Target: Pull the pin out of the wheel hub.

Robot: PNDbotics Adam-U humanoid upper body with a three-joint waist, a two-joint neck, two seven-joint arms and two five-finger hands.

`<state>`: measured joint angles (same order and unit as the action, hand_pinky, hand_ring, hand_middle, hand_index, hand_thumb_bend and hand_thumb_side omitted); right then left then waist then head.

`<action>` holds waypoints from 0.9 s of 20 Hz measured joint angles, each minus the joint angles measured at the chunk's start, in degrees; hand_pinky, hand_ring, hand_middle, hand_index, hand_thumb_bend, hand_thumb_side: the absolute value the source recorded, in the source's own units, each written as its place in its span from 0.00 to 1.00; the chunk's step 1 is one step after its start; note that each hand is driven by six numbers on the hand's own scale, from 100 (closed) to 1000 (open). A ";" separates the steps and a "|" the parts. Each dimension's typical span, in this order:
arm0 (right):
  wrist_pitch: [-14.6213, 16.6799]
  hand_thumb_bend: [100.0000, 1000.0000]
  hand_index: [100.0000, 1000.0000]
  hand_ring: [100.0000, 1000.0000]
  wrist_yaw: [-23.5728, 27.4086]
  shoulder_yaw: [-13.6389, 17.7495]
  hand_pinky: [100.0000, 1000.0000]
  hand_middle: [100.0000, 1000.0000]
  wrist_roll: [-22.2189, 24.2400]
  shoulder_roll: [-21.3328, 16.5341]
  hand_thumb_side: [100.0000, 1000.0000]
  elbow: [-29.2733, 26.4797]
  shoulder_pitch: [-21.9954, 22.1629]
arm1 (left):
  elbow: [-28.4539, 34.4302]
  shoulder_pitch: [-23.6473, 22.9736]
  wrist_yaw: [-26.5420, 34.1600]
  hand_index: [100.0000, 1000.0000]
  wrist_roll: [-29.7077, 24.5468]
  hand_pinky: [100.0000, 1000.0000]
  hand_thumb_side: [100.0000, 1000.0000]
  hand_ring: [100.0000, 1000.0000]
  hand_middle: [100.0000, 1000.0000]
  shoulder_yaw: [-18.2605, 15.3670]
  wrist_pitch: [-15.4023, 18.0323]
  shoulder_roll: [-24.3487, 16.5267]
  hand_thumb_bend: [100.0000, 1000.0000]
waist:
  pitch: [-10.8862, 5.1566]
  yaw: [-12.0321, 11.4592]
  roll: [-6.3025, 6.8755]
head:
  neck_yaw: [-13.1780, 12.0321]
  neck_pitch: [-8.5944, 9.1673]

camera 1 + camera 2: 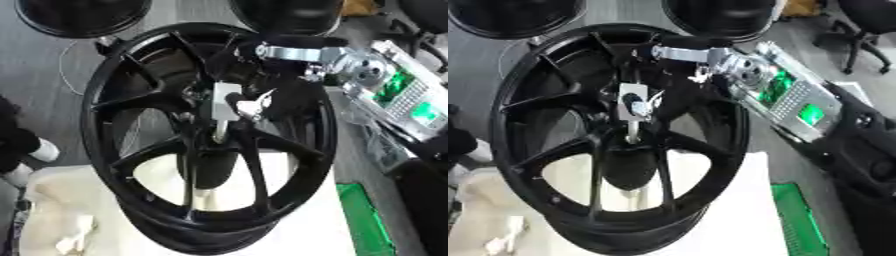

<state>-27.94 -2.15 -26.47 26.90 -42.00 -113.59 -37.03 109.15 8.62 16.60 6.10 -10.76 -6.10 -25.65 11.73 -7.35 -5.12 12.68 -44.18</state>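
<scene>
A black spoked wheel (140, 95) lies face up on a white pad, its hub (219, 137) at the middle of both views. A silver pin (632, 134) sticks out of the hub and ends in a pale, blocky head (623, 114). My right arm comes in from the upper right, over the rim. Its black right hand (238, 80) is at the hub, and its fingers (634, 104) are open beside the pin's head. Most of the hand merges with the dark spokes behind it. My left hand shows in neither view.
Two more black wheels (83, 17) (289, 15) lie on the floor behind. A crumpled white cloth (61, 220) lies on the pad (306, 210) at lower left. A green basket (367, 220) lies at lower right. An office chair (868, 30) stands at the far right.
</scene>
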 measured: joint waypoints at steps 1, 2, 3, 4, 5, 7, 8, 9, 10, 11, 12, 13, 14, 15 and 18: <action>0.23 0.00 0.95 1.00 -0.11 0.00 0.85 0.82 -0.23 0.04 0.25 0.00 0.00 | 0.00 0.00 -0.02 0.72 -0.02 0.55 0.78 0.77 0.70 0.00 0.00 0.00 0.00 | 0.04 0.01 -0.02 | 0.00 0.00; 0.39 0.00 0.95 1.00 -0.15 0.00 0.85 0.82 -0.39 0.12 0.25 0.00 0.00 | 0.00 0.00 -0.03 0.72 -0.04 0.55 0.78 0.77 0.70 0.00 0.00 0.00 0.00 | 0.06 0.01 -0.05 | 0.00 0.00; 0.50 0.00 0.95 1.00 -0.18 0.00 0.86 0.82 -0.51 0.24 0.25 0.00 0.00 | 0.00 0.00 -0.04 0.72 -0.05 0.55 0.78 0.77 0.70 0.00 -0.01 0.00 0.00 | 0.10 0.01 -0.08 | 0.00 0.00; 0.54 0.00 0.95 1.00 -0.23 0.00 0.86 0.82 -0.58 0.37 0.25 0.00 0.00 | 0.00 0.00 -0.04 0.72 -0.07 0.55 0.78 0.77 0.70 0.00 -0.02 0.00 0.00 | 0.19 0.01 -0.11 | 0.00 0.00; 0.55 0.00 0.95 1.00 -0.36 0.00 0.86 0.82 -0.62 0.41 0.25 0.00 0.01 | 0.00 0.00 -0.05 0.72 -0.09 0.55 0.78 0.77 0.70 0.00 -0.03 0.00 0.00 | 0.32 0.01 -0.14 | 0.00 0.00; 0.49 0.00 0.95 1.00 -0.65 -0.02 0.86 0.82 -0.66 0.42 0.25 0.00 0.06 | 0.00 0.00 -0.08 0.72 -0.11 0.55 0.78 0.77 0.70 0.00 -0.04 0.00 0.00 | 0.39 -0.01 -0.18 | 0.02 0.00; 0.46 0.00 0.96 1.00 -0.76 -0.02 0.86 0.83 -0.63 0.42 0.26 0.00 0.12 | 0.00 0.00 -0.14 0.72 -0.11 0.55 0.78 0.77 0.70 0.00 -0.04 0.00 0.00 | 0.39 -0.03 -0.19 | 0.04 0.00; 0.38 0.00 0.96 1.00 -0.94 -0.04 0.87 0.83 -0.55 0.43 0.26 0.00 0.26 | 0.00 0.00 -0.20 0.72 -0.11 0.55 0.78 0.77 0.70 0.00 -0.04 0.00 0.00 | 0.42 -0.05 -0.22 | 0.06 0.00; 0.30 0.00 0.96 1.00 -1.14 -0.05 0.87 0.83 -0.49 0.43 0.26 0.00 0.28 | 0.00 0.00 -0.24 0.72 -0.11 0.55 0.78 0.77 0.70 0.00 -0.04 0.00 0.00 | 0.45 -0.05 -0.26 | 0.07 0.00; 0.16 0.00 0.96 1.00 -1.30 -0.06 0.87 0.83 -0.40 0.43 0.27 0.00 0.30 | 0.00 0.00 -0.28 0.72 -0.11 0.55 0.78 0.77 0.70 0.00 -0.04 0.00 0.00 | 0.50 -0.07 -0.30 | 0.07 0.00; -0.03 0.00 0.96 1.00 -1.58 -0.06 0.87 0.83 -0.36 0.43 0.27 0.00 0.33 | 0.00 0.00 -0.31 0.72 -0.11 0.55 0.78 0.77 0.70 0.00 -0.04 0.00 0.00 | 0.56 -0.09 -0.31 | 0.08 0.00; -0.19 0.00 0.96 1.00 -1.77 -0.07 0.87 0.83 -0.34 0.43 0.27 0.00 0.44 | 0.00 0.00 -0.33 0.72 -0.11 0.55 0.78 0.77 0.70 0.00 -0.04 0.00 0.00 | 0.59 -0.09 -0.31 | 0.09 0.00; -0.32 0.00 0.96 1.00 -2.04 -0.08 0.87 0.83 -0.27 0.43 0.27 0.00 0.60 | 0.00 0.00 -0.39 0.72 -0.11 0.55 0.78 0.77 0.70 0.00 -0.04 0.00 0.00 | 0.61 -0.10 -0.32 | 0.11 0.00; -0.44 0.00 0.96 1.00 -2.26 -0.08 0.87 0.83 -0.27 0.43 0.27 0.00 0.73 | 0.00 0.00 -0.43 0.72 -0.11 0.55 0.78 0.77 0.70 0.00 -0.04 0.00 0.00 | 0.66 -0.11 -0.33 | 0.17 0.00; -0.66 0.00 0.97 1.00 -2.93 -0.25 0.87 0.83 -0.14 0.44 0.28 0.00 0.77 | 0.00 0.00 -0.46 0.72 -0.10 0.55 0.78 0.77 0.70 0.00 -0.05 0.00 0.00 | 0.77 -0.14 -0.34 | 0.35 0.00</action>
<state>-28.60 -5.08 -26.72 26.76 -41.56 -113.59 -36.26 109.15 8.62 16.15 5.99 -10.77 -6.15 -25.64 12.49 -7.49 -5.46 13.02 -44.18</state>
